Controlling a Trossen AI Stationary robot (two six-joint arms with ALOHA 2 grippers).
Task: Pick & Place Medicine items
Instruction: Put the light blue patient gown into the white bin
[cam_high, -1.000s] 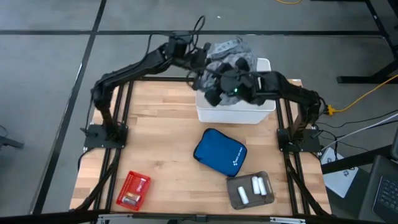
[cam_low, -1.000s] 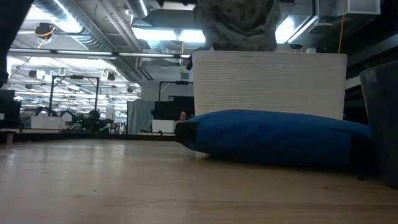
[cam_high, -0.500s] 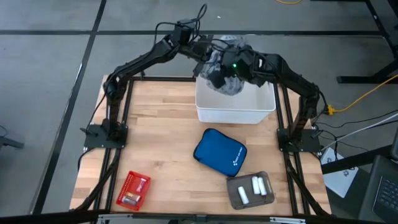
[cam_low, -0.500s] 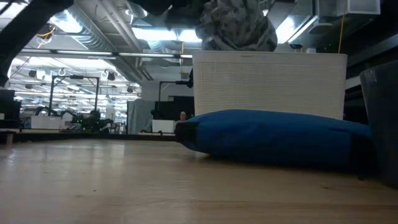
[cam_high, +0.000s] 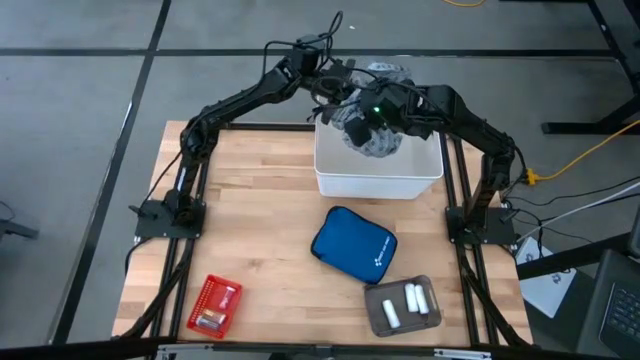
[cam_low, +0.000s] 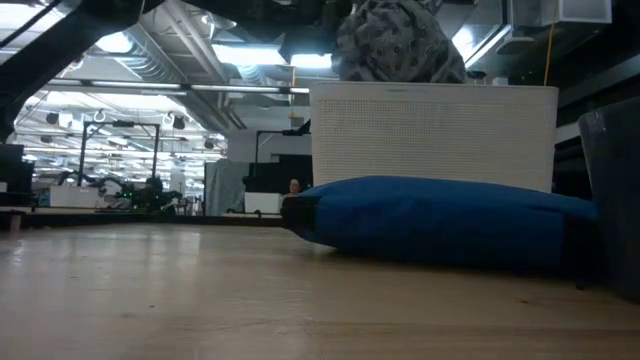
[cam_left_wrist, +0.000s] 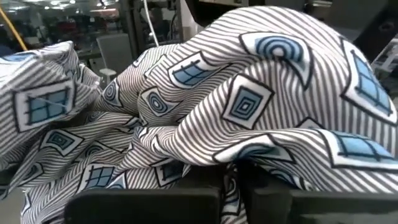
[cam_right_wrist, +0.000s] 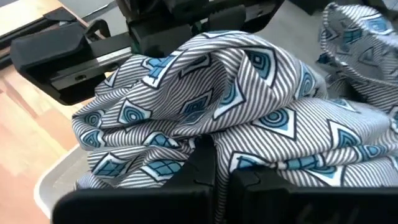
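Observation:
A grey patterned cloth (cam_high: 380, 125) is bunched up above the white bin (cam_high: 378, 178) at the table's far side; in the low view the cloth (cam_low: 398, 42) sits over the bin's rim. My left gripper (cam_high: 338, 92) and my right gripper (cam_high: 365, 115) are both shut on it. The medicine items, three small white cylinders (cam_high: 406, 302), lie in a grey tray (cam_high: 378, 318) at the near right. Tinier bits lie in a red tray (cam_high: 213, 304) at the near left. My left gripper pinches a fold of the bunched cloth (cam_left_wrist: 231, 163) between its two fingers, several layers crumpled together. The cloth heaps up in front of the fingers, slack, above the bin. My right gripper pinches another fold of the same cloth (cam_right_wrist: 219, 144) between its two fingers, coming from the table's right side. The cloth bulges slack over and around the fingers, with the bin's rim (cam_right_wrist: 59, 180) below it.
A blue zipped pouch (cam_high: 353, 245) lies mid-table between the bin and the grey tray. The wooden tabletop (cam_high: 250, 230) lies bare at the left and centre. Dark frame rails run along both sides.
Both grippers have gone toward the table's far edge, staying shut on the cloth. The cloth bundle has shifted toward the table's right and now hangs over the bin's far part, still bunched and clear of the table.

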